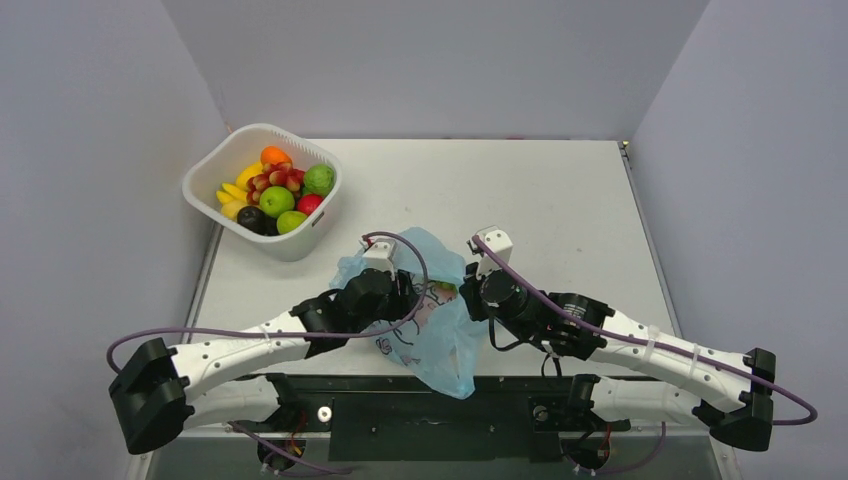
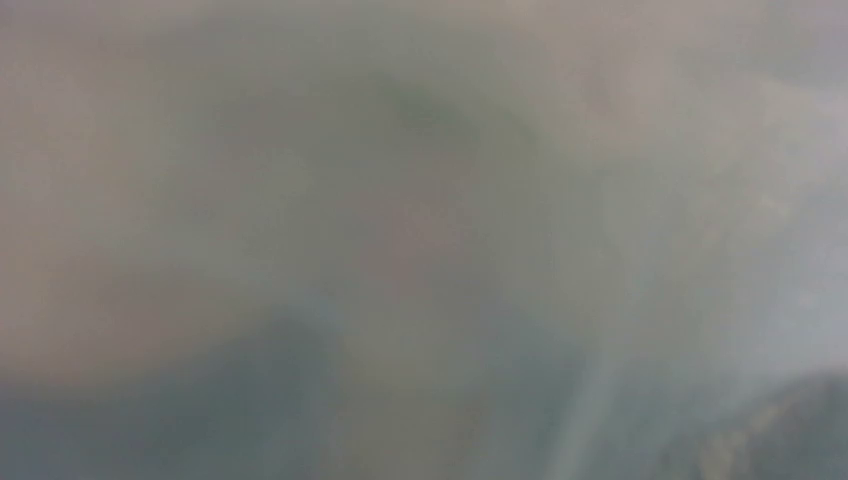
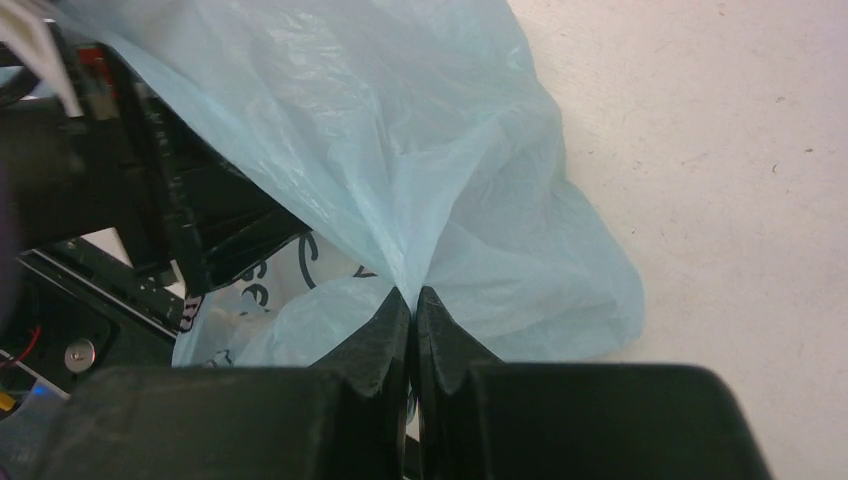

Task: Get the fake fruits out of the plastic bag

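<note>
The light-blue plastic bag (image 1: 445, 345) lies crumpled at the table's near edge between the two arms. My left gripper (image 1: 418, 292) reaches into the bag's mouth from the left. Its fingers are hidden by the film, and the left wrist view shows only blurred grey-blue haze. My right gripper (image 1: 468, 296) is shut on a fold of the bag (image 3: 420, 150), with the jaws (image 3: 413, 297) pinched together on the film. A small orange-green patch (image 1: 443, 291) shows in the bag's mouth; I cannot tell which fruit it is. An orange (image 1: 274, 155), a red grape bunch (image 1: 276, 180) and a dark round fruit (image 1: 251, 218) lie in the white basket.
The white basket (image 1: 322, 222) stands at the back left and also holds bananas (image 1: 236, 192) and green apples (image 1: 277, 200). Grey walls close in the table on three sides. The black mounting rail (image 1: 430, 400) runs along the near edge, partly under the bag.
</note>
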{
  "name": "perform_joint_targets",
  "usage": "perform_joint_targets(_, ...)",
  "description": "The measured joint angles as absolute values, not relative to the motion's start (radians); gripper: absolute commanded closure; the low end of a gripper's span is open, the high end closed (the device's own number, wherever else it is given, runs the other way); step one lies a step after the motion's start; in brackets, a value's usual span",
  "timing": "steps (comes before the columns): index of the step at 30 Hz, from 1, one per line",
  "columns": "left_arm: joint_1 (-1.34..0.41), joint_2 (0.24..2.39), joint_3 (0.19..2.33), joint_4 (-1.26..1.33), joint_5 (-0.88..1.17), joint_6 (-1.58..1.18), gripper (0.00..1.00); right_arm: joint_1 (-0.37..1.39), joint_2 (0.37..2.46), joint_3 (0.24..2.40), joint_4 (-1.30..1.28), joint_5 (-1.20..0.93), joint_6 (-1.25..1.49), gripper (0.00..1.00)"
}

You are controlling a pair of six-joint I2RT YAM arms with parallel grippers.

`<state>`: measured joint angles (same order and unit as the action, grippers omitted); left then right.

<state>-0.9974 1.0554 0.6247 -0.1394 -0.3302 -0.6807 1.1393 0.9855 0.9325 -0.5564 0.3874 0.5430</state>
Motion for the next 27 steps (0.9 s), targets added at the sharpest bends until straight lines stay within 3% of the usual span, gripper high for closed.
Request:
perform_joint_targets(8, -0.958, 1.293, 0.676, -0.046, -0.316, -0.735, 0.57, 1.139, 0.985, 0.933, -0.568, 0.388, 0.545, 0.97)
perform_joint_targets(9, -0.96, 1.319, 0.692, -0.033, -0.311, -0.739, 0.57, 1.139, 0.984, 0.932, -0.575, 0.389, 0.547, 0.91)
perform_joint_targets(12, -0.96, 1.361, 0.716, 0.019, -0.298, -0.753, 0.57, 1.139, 0.979, 0.932, -0.605, 0.413, 0.581, 0.5)
perform_joint_targets(17, -0.966, 1.389, 0.717, 0.07, -0.278, -0.78, 0.54, 1.154, 0.962, 0.875, -0.61, 0.475, 0.727, 0.21)
perform_joint_targets(24, -0.995, 1.389, 0.703, 0.119, -0.262, -0.817, 0.5, 1.249, 0.918, 0.649, -0.417, 0.493, 0.896, 0.18)
perform_joint_targets(26, -1.007, 1.39, 0.7, 0.128, -0.257, -0.828, 0.49, 1.274, 0.937, 0.659, -0.381, 0.524, 0.928, 0.28)
perform_joint_targets(27, -1.01, 1.39, 0.699, 0.133, -0.256, -0.832, 0.48, 1.282, 0.955, 0.672, -0.381, 0.555, 0.953, 0.49)
